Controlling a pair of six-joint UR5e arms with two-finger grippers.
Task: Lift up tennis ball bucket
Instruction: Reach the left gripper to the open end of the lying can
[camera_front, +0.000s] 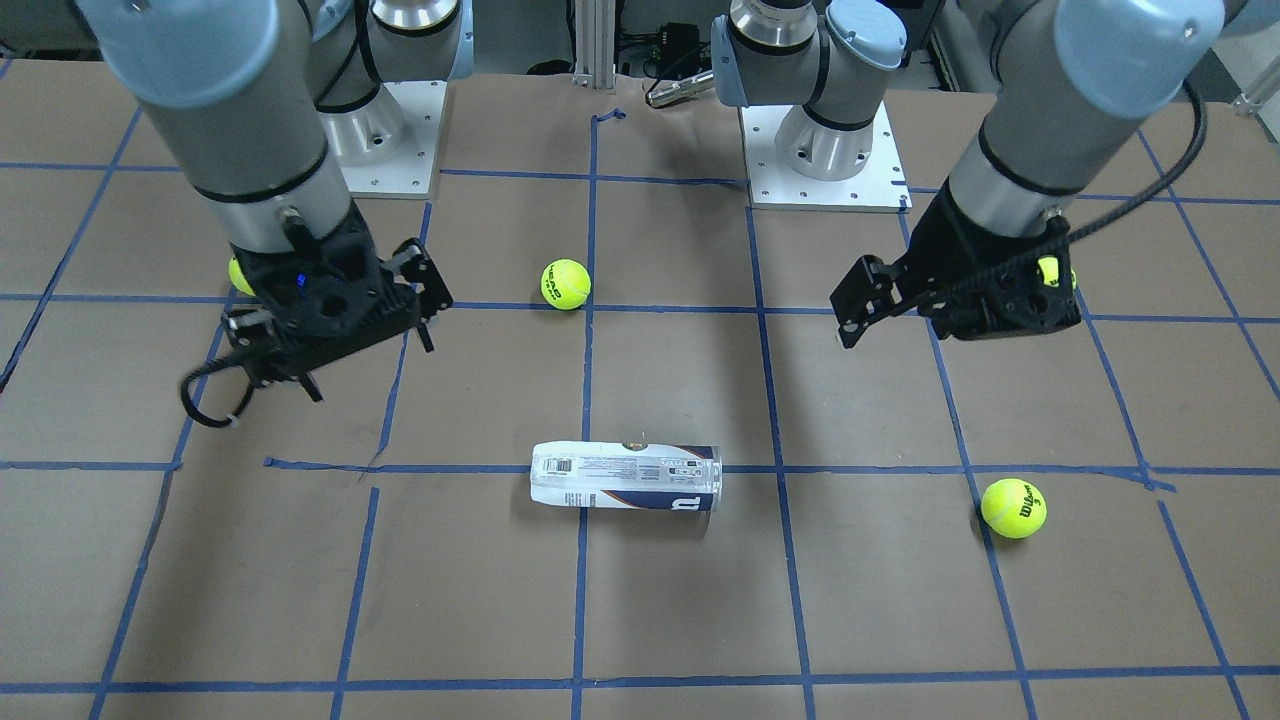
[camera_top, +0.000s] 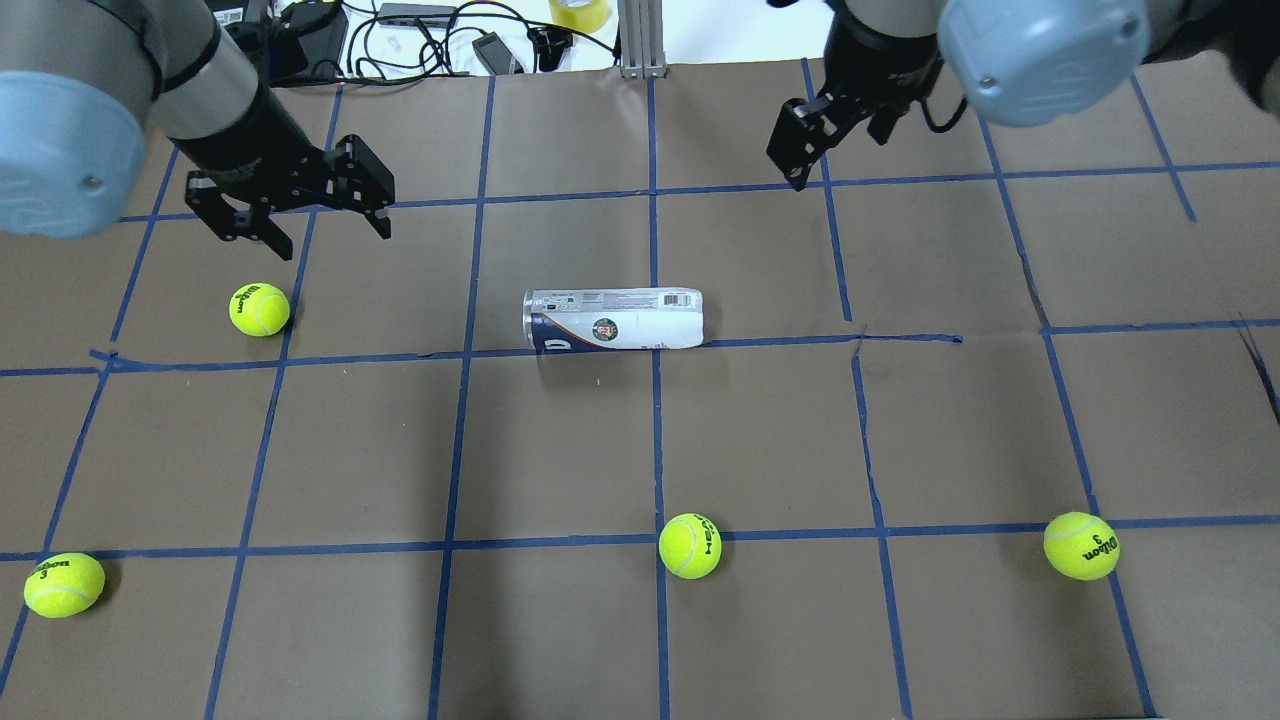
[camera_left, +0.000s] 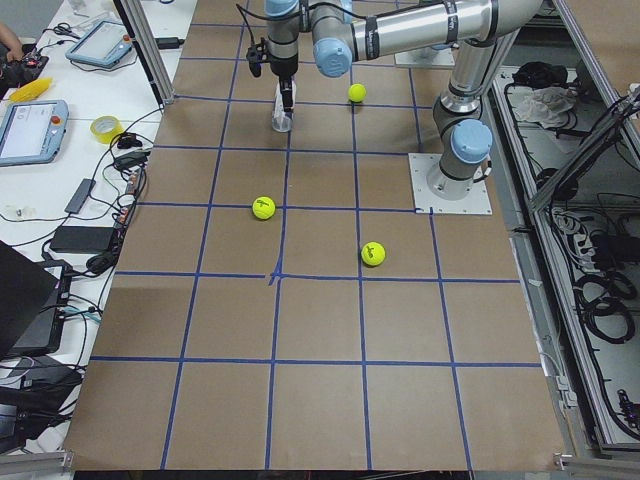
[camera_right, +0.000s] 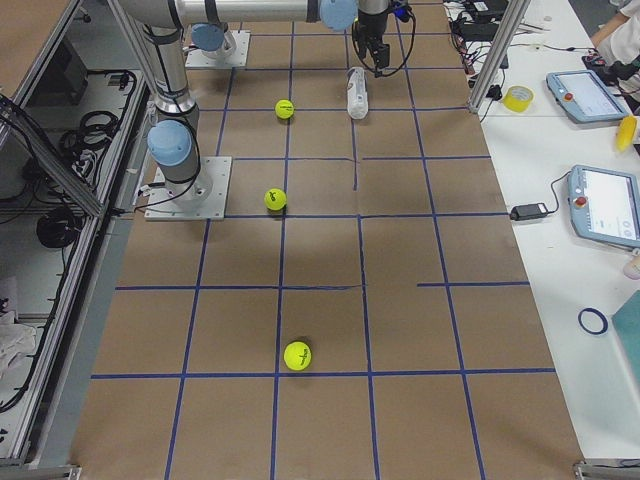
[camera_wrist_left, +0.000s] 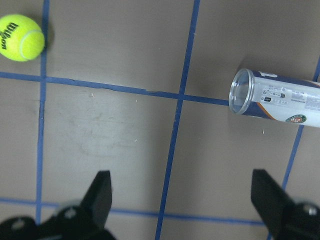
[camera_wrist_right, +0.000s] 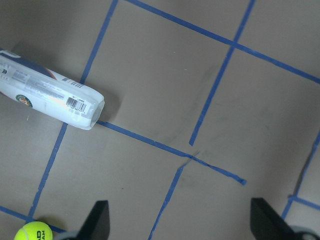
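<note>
— Where's the clear plastic tennis ball bucket (camera_top: 612, 320) with the white and navy label?
— Lying on its side in the middle of the brown, blue-taped bench (camera_top: 760, 440). Seen from overhead, its open mouth faces 9 o'clock.
— And the fingers?
— The left fingers (camera_wrist_left: 100, 195) are spread wide and empty, with the bucket at their 4 o'clock. The right fingers (camera_wrist_right: 267, 217) are likewise released, with the bucket at 8 o'clock.

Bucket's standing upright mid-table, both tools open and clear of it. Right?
Not upright. The tennis ball bucket lies on its side, as the overhead exterior view shows. The rest holds: the left tool and right tool are both open and clear of it.
</note>
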